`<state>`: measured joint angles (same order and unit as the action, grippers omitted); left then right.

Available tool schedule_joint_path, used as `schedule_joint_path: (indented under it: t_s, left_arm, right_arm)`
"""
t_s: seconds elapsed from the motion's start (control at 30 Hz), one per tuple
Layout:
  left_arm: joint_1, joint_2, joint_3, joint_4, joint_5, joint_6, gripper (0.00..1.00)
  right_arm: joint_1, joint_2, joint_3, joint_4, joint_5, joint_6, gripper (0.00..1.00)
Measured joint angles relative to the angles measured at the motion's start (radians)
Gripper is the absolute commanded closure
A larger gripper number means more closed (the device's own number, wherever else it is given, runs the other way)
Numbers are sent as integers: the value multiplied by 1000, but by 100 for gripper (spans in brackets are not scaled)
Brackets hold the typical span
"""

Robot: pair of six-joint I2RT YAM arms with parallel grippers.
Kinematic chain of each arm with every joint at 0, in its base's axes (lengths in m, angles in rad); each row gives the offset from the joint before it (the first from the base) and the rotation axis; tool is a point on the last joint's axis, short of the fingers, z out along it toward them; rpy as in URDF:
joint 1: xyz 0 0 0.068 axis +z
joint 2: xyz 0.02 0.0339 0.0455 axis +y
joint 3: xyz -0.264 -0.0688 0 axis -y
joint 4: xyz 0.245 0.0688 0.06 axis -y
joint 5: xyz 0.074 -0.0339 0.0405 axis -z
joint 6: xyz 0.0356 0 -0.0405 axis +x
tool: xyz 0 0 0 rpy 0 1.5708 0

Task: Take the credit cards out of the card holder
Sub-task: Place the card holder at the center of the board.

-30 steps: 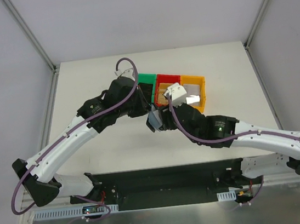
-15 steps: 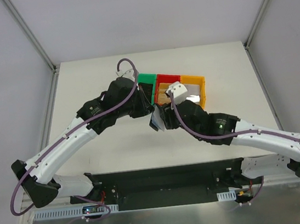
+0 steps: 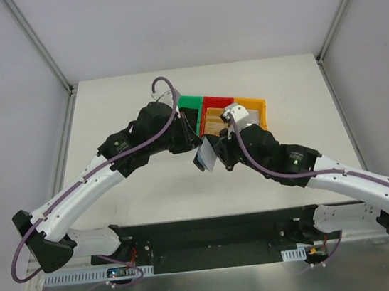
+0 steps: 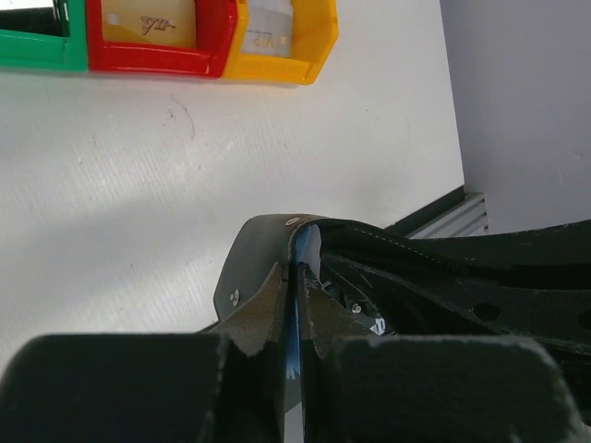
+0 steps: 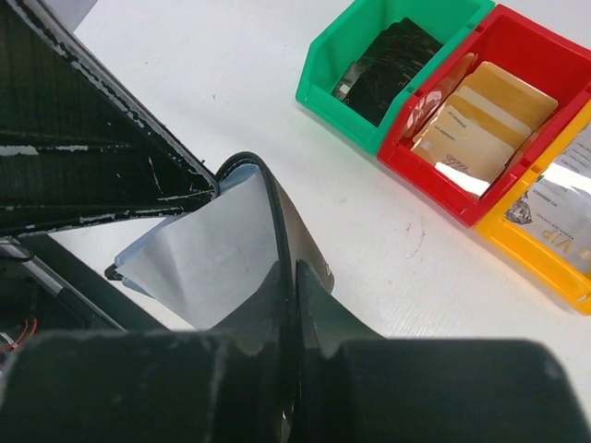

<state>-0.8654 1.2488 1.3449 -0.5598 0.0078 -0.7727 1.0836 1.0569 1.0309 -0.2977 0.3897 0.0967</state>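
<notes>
Left hand (image 4: pixel 295 318) is pinched fully shut on one wall of the card holder (image 4: pixel 254 268), and the right hand (image 5: pixel 295 300) looks clamped tight on the opposite black wall. The holder hangs betw. them, off the worktop (image 3: pixel 187 197), just in front of the bins. Green bin (image 5: pixel 337 78) has a black card (image 5: pixel 397 51), red bin (image 5: pixel 434 180) has tan cards (image 5: pixel 485 111), yellow bin (image 5: pixel 536 254) a silvery card (image 5: pixel 563 198). Step in hand, prob.: the right hand taking hold of the holder so the left can let go. Do it w/ the right keeping its hold and the left opening and moving away slowly, no twist, so the right pinch never slips. Grey-blue lining (image 5: pixel 208 268) shows in the gap; can't tell if a card is left inside, so check before regripping.
</notes>
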Motion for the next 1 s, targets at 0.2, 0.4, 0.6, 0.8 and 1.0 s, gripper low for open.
schedule_joint_path:
  t_s: [0.2,0.4,0.6,0.8,1.0]
  left_arm:
    - [0,-11,-20,41,32,24,59]
    - [9,-71,-80,109,41,49,30]
    - [91,-218,-184,185,42,55,26]
    - [166,-444,-459,449,40,57,22]
    - [167,-667,-739,760,48,83,14]
  right_arm:
    - [-40,-9,38,-76,-103,-10,100]
    - [-91,-10,158,-204,-241,-39,100]
    - [-173,-47,227,-282,-414,-58,100]
    - [-234,-98,252,-298,-644,-76,100]
    - [-293,-144,249,-242,-821,-53,100]
